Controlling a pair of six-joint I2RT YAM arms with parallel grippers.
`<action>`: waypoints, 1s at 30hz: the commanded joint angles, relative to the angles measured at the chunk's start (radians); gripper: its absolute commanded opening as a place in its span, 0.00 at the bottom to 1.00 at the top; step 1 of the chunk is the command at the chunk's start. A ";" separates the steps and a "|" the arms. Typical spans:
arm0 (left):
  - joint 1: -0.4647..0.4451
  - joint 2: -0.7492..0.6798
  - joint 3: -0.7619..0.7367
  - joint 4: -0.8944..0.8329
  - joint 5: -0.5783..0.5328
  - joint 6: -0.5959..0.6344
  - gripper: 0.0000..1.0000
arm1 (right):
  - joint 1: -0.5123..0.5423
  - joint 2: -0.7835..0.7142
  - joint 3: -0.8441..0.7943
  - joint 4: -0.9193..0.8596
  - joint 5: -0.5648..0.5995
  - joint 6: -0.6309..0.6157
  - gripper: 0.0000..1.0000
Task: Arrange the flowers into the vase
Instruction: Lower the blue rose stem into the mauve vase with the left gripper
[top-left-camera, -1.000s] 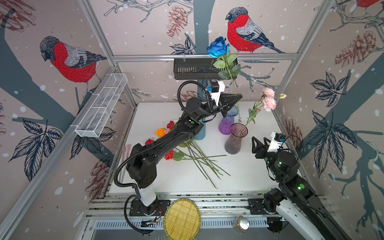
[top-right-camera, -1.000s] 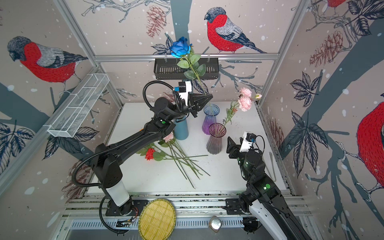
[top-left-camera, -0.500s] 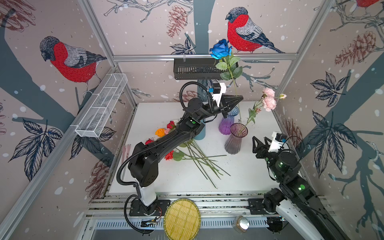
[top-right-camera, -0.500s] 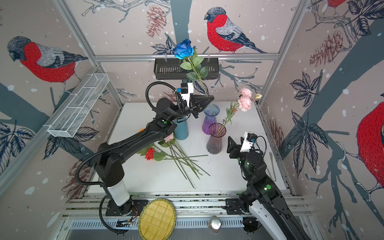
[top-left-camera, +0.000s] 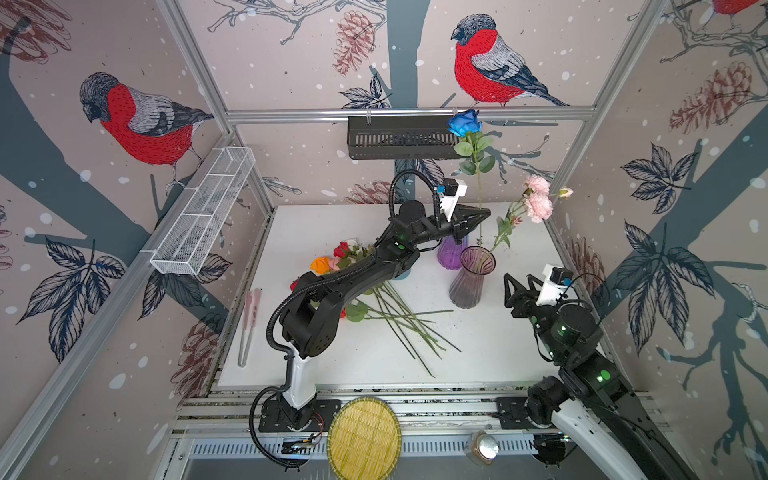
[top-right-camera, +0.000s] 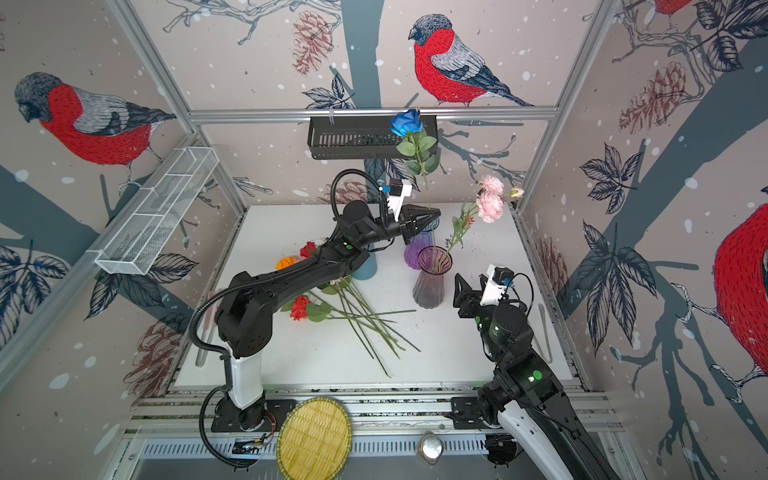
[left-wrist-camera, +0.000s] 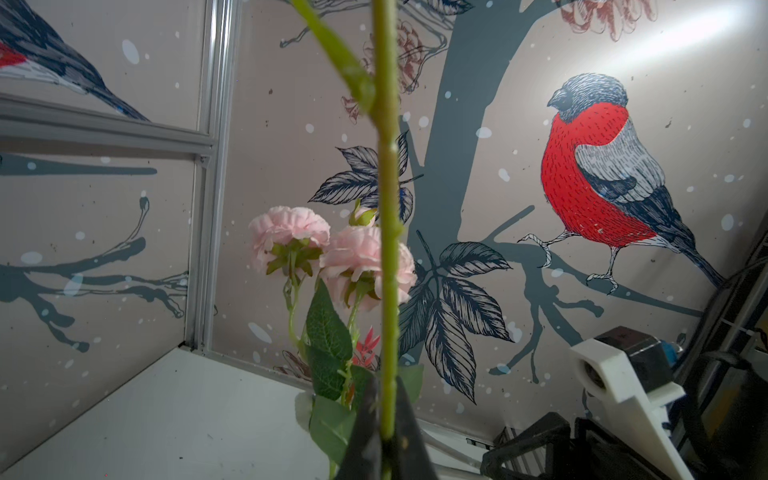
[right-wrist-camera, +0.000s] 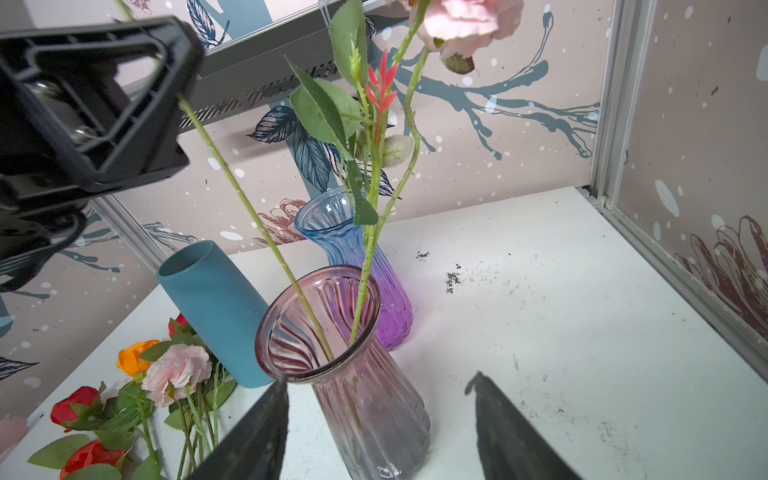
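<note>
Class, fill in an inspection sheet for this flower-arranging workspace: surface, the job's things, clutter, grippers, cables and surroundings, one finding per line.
Surface: white table, dark specks near the vases.
Job's things: blue rose held upright, stem tip inside the smoky purple glass vase; pink carnations already stand in that vase; loose flowers lie on the table.
Clutter: blue-to-purple glass vase and teal cylinder vase, both empty; pink-handled tool at the table's edge.
Grippers: left gripper shut on the rose stem; right gripper open, beside the smoky vase, holding nothing.
Cables: black hose loops along the left arm.
Surroundings: bird-print walls, white wire basket, black rack, woven bamboo tray.
</note>
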 joint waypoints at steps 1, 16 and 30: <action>-0.004 0.036 0.052 -0.157 0.007 0.011 0.14 | -0.002 -0.001 -0.002 0.038 -0.010 -0.003 0.70; -0.013 0.001 0.072 -0.467 -0.115 0.110 0.89 | -0.002 -0.001 -0.007 0.045 -0.016 -0.005 0.71; -0.022 -0.059 0.058 -0.519 -0.012 0.142 0.70 | -0.002 -0.007 -0.004 0.038 -0.017 -0.005 0.71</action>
